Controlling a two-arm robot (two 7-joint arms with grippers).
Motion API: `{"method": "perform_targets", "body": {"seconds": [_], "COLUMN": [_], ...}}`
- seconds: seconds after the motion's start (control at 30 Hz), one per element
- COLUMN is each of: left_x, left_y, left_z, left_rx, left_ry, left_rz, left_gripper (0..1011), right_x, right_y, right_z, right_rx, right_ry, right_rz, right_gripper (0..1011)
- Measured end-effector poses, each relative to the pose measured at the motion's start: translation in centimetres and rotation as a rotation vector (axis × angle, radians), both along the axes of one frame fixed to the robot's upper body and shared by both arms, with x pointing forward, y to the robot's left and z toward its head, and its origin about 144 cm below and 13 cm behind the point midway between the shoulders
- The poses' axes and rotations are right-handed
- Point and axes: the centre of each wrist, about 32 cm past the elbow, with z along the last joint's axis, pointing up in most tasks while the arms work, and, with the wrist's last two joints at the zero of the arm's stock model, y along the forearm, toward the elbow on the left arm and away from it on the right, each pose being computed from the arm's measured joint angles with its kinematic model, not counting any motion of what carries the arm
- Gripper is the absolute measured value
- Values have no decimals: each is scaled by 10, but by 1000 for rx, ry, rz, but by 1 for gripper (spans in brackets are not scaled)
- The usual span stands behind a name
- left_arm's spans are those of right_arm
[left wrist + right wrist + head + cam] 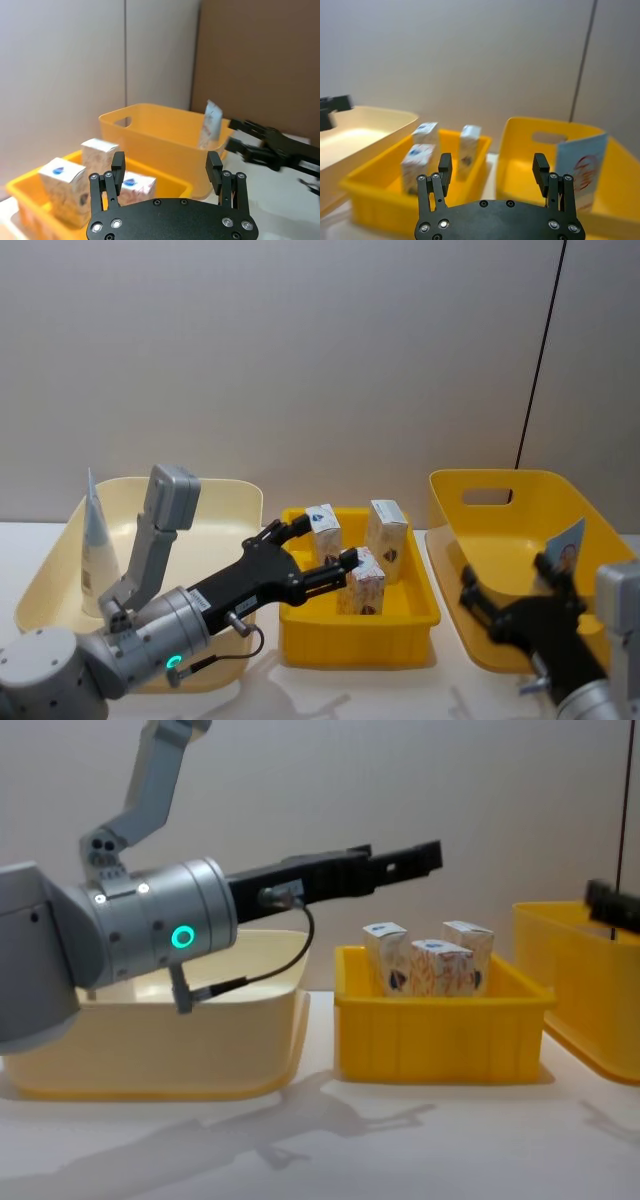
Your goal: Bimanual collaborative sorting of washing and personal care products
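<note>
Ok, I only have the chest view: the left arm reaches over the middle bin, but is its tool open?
Observer: Yes, the left tool is open and empty.
Operator: Any tubes in the side bins? I see none from here.
Observer: One pale-blue tube stands in the pale bin on the robot's left.
Operator: And on the right?
Observer: A second tube stands in the right yellow bin, beyond the open right tool.
</note>
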Motion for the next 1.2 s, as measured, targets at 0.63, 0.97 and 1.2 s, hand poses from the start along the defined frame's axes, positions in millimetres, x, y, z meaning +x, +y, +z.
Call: {"method": "perform_targets", "body": {"seconds": [0.63,0.97,1.2], "left_x": [-37,-59,-73], "left_y": [9,13,15], "left_z": [-16,-23,-27], "left_rx": [128,193,231], "left_ry": [-20,-47,-71], "left_rz": [233,364,446], "left_gripper": [1003,1003,1003], "right_x": [-23,-23,-23], "right_y": [8,8,7], "right_z": [-12,-12,-12], "right_rx": [31,31,30], "right_ry": [96,96,96], "right_rz": [127,127,129], "right_gripper": [1001,1001,1001]}}
